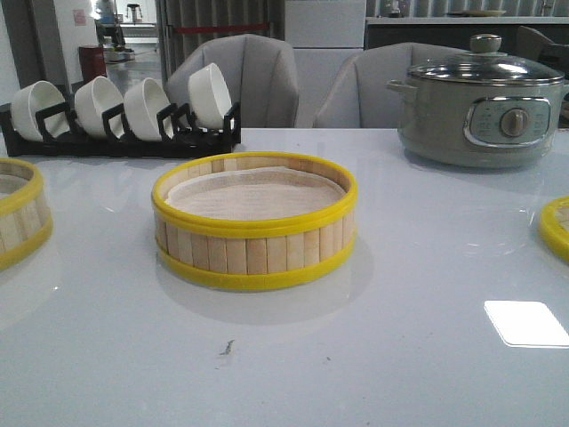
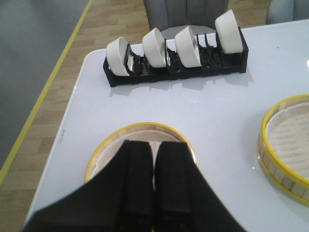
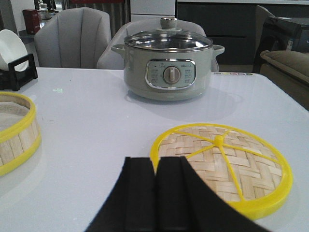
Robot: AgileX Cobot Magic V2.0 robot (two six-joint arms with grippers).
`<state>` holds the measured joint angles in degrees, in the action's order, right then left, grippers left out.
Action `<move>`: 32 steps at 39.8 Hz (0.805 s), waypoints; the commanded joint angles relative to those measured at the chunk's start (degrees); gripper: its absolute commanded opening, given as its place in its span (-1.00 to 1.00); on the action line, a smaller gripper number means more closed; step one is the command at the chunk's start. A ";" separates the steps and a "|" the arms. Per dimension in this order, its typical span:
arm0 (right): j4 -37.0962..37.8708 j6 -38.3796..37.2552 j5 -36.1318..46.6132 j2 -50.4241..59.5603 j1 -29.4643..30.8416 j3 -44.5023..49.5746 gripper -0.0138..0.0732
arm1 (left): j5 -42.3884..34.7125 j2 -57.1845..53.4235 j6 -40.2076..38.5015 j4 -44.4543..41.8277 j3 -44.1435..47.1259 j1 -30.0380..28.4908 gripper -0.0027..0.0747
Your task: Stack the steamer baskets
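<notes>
I see one round yellow-rimmed wood-slat steamer basket (image 1: pixel 254 221) with a pale liner sitting upright mid-table, nothing stacked on it. A second matching slat basket (image 1: pixel 20 212) is at the table's left edge, well apart from the first; my left gripper (image 2: pixel 154 186) hangs over it, black fingers (image 2: pixel 137 183) pressed together, gripping nothing. The round yellow-rimmed woven lid (image 3: pixel 222 166) lies flat at the right edge, just beyond my right gripper (image 3: pixel 155 193), jaws also closed and empty. Grey-green electric pot with glass lid (image 1: pixel 480 102) back right. Black rack of white bowls (image 1: pixel 120 116) back left. White table (image 1: pixel 373 347).
</notes>
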<state>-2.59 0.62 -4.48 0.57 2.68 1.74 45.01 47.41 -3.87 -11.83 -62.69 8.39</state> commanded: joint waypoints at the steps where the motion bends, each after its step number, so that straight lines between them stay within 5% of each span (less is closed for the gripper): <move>1: 2.59 3.14 5.55 1.23 0.32 -0.89 -0.55 | -3.94 -0.26 -0.08 -0.67 -1.86 0.58 -0.72; 12: 2.21 0.26 12.39 1.23 0.32 -4.07 -0.55 | -3.06 -0.26 -0.08 -0.78 -1.86 0.58 -0.72; 21: 0.08 -2.28 -8.80 -9.49 0.25 -25.41 -0.55 | -3.01 -0.26 -0.08 -0.87 -1.86 0.58 -0.72; 32: -2.95 -3.17 -18.98 -38.86 0.25 -47.85 -0.55 | -1.57 -0.26 -0.08 -1.01 -1.86 0.58 -0.72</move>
<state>-3.45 -2.25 -25.59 -32.96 2.71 -40.96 46.55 47.41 -3.87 -12.02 -62.69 8.39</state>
